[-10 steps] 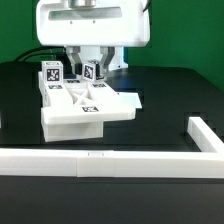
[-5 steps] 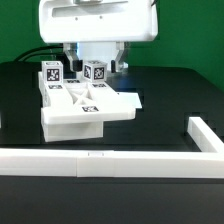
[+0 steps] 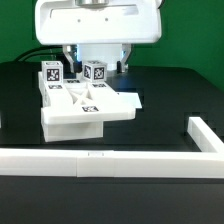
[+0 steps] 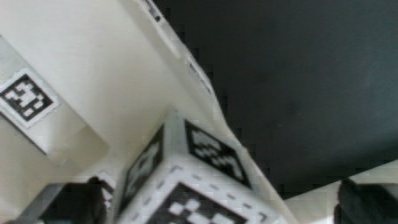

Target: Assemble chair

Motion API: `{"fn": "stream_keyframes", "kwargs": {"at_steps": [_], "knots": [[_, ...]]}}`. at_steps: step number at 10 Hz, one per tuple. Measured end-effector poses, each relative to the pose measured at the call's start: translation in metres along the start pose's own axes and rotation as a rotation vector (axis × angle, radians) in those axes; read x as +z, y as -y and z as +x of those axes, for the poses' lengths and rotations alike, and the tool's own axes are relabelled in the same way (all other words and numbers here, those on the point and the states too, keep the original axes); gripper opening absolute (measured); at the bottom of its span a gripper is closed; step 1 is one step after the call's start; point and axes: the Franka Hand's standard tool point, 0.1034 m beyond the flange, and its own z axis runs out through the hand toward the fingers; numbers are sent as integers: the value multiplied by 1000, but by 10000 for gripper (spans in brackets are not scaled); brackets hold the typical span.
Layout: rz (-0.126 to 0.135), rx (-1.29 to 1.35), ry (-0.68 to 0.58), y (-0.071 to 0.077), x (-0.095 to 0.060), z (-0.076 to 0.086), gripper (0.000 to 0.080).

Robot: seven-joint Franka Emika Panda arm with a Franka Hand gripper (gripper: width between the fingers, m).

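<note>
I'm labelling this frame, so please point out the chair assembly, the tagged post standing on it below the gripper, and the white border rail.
chair assembly [image 3: 75,120]: exterior view, front face of the blocky base.
tagged post [image 3: 96,73]: exterior view, its tagged front face.
border rail [image 3: 120,160]: exterior view, top of the long front run.

No readable text; only square tags [image 3: 96,72].

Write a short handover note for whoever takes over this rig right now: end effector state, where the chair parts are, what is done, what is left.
End effector: open, holding nothing, straddling the tagged upright piece.
Chair: partly built on the black table, behind the white border rail. Two tagged uprights stand on the flat slab.
Done: that upright appears set in place.
Left: lift clear, check seating; further parts are not in view.
</note>
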Motion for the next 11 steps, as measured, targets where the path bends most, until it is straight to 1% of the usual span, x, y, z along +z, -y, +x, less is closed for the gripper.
{"fn": "stream_keyframes", "kwargs": {"at_steps": [1,2,3,5,6,7,8,9,11], "knots": [[8,1,81,1,0,-7,649],[16,0,161,3,-1,-8,649],[17,-1,191,3,-1,-5,649],[17,-14,184,3,0,-4,649],[11,-54,185,2,0,-5,649],[-12,-207,187,1,0,-5,649],[-28,-363,191,-1,0,-5,649],[-33,-451,195,-2,0,-5,649],[-24,-550,197,-4,0,-4,649]]}}
